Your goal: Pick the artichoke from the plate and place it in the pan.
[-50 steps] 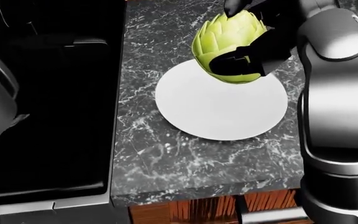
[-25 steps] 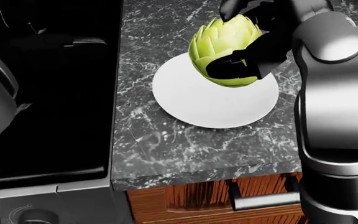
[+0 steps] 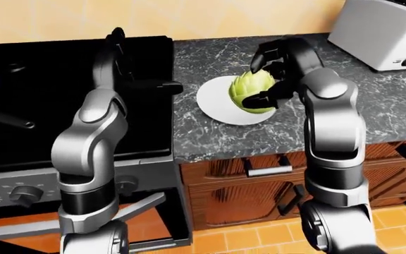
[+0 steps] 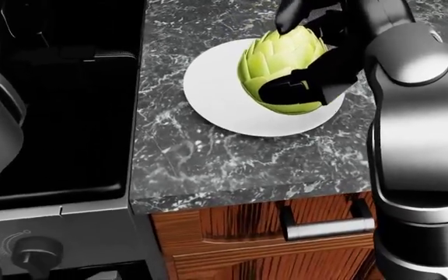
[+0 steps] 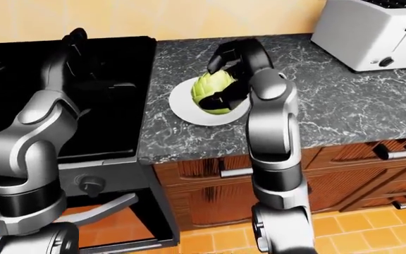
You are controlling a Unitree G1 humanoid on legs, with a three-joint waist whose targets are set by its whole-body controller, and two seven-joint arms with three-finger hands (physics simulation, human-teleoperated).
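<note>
Right hand (image 4: 306,55) clamped around the artichoke (image 4: 280,70), fingers wrapped above and below, holding it over the plate (image 4: 224,99) on the counter (image 4: 208,169). Left hand (image 3: 122,58) apparently open and empty over the stove (image 3: 34,106). No pan clearly visible.

The renders are sharp and evenly lit, with no blur or grain but some wide-angle stretching at the edges of the eye views. Soft light from above puts pale highlights on the grey metal arm shells (image 4: 418,64). The flat black glass stove (image 3: 41,100) swallows detail. The round white plate (image 4: 224,99) reads nearly blown out, almost shadowless, on the veined dark marble counter (image 4: 208,169).
</note>
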